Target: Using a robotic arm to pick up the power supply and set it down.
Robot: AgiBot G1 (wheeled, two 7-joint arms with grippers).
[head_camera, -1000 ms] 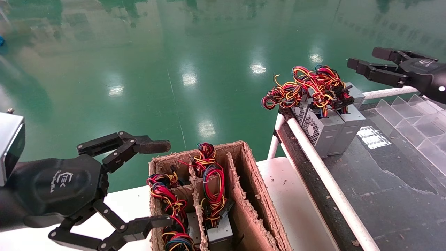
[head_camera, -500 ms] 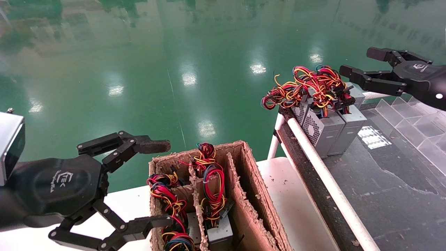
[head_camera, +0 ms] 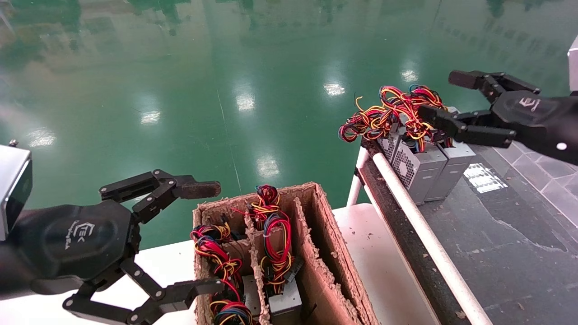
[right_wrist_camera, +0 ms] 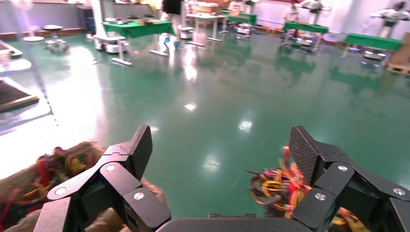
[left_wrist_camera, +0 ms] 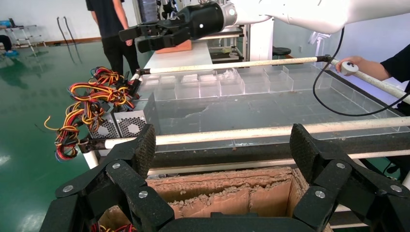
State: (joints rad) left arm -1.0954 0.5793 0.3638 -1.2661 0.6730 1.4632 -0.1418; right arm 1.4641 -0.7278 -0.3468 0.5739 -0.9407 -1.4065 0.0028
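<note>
Closest to the robot, the left gripper (head_camera: 180, 239) hangs with its fingers spread wide just beside the cardboard box (head_camera: 316, 234), whose near wall reaches between the fingertips, and it holds nothing. I take the right one for the robotic arm of the task, because it is moving while this one stays still. I count three slots in the box: two hold a power supply each, with the wire bundle pointing up, and the third, on the right, is empty. The nearer candidate, the power supply (head_camera: 284, 303) in the middle slot, stands low between the dividers under its red, blue and yellow wires (head_camera: 273, 234). To do the step well, in my judgement the gripper should come from above, push the loose wires aside and close on the metal sides of the body, not on the cables, which would slip. Further away, on the dark bench (head_camera: 496, 234), I can tell at least two grey supplies (head_camera: 429, 169) standing side by side with a tangled wire bundle on top. The right gripper (head_camera: 440, 97) hovers over that bundle, also spread and empty.
</note>
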